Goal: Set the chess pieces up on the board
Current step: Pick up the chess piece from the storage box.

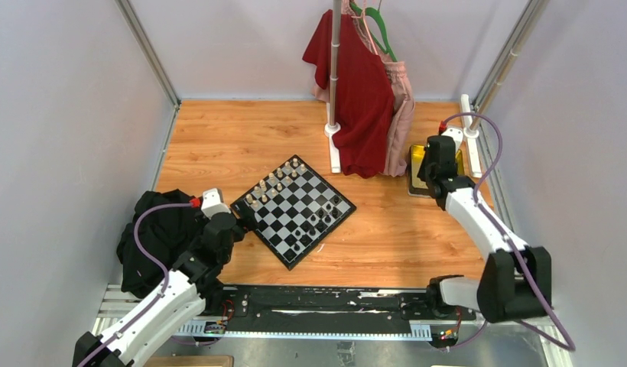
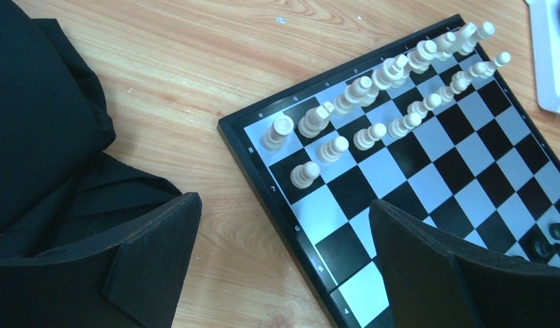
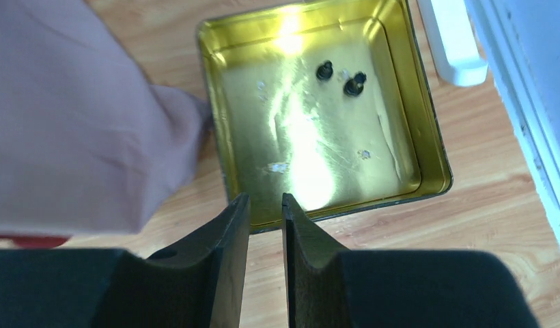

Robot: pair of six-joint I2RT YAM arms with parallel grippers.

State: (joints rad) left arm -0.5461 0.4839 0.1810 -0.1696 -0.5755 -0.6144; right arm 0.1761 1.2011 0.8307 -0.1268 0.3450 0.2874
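Right wrist: right gripper [image 3: 263, 205], jaws narrow, seemingly empty, hangs over the tray [image 3: 438, 160] for its black chessmen [image 3: 324, 70]; left gripper [image 2: 284, 208] jaws wide.

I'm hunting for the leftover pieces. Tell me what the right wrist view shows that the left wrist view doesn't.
Right wrist only: the yellow tray holding two black chessmen, a pink cloth, the right gripper. Left wrist only: the board with cream chessmen in two rows, a black cloth, the open left gripper. Both: the wooden tabletop.
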